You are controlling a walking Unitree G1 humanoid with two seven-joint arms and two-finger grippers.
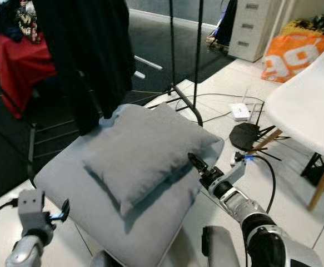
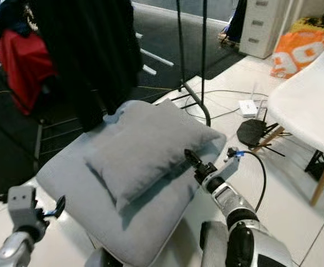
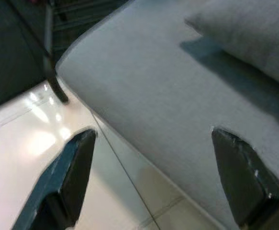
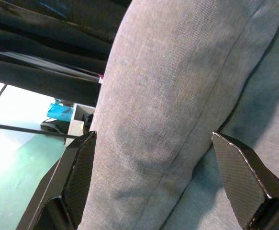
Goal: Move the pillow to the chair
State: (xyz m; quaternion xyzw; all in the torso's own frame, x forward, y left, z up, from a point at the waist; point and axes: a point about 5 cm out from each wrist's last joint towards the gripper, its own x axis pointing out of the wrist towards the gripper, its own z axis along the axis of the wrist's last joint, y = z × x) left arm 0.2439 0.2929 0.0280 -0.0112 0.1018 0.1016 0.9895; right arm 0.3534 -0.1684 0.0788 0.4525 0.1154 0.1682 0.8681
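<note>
A grey pillow (image 1: 145, 153) lies on top of a larger grey seat cushion (image 1: 89, 206) raised above the floor. My right gripper (image 1: 194, 162) is at the pillow's right edge. In the right wrist view it stands open, and the pillow (image 4: 163, 110) bulges between its two fingers (image 4: 77, 182). My left gripper (image 1: 66, 208) is low at the front left, open, beside the cushion's near edge (image 3: 177, 120) and holding nothing. The white chair (image 1: 312, 105) with wooden legs stands to the right, apart from the pillow.
A clothes rack with black poles (image 1: 198, 55) and a hanging black garment (image 1: 89, 50) stands just behind the cushion. Red cloth (image 1: 17, 67) is at the far left. Cables, a white box (image 1: 240, 111) and a black round object (image 1: 245, 135) lie between cushion and chair. An orange bag (image 1: 292, 55) sits farther back.
</note>
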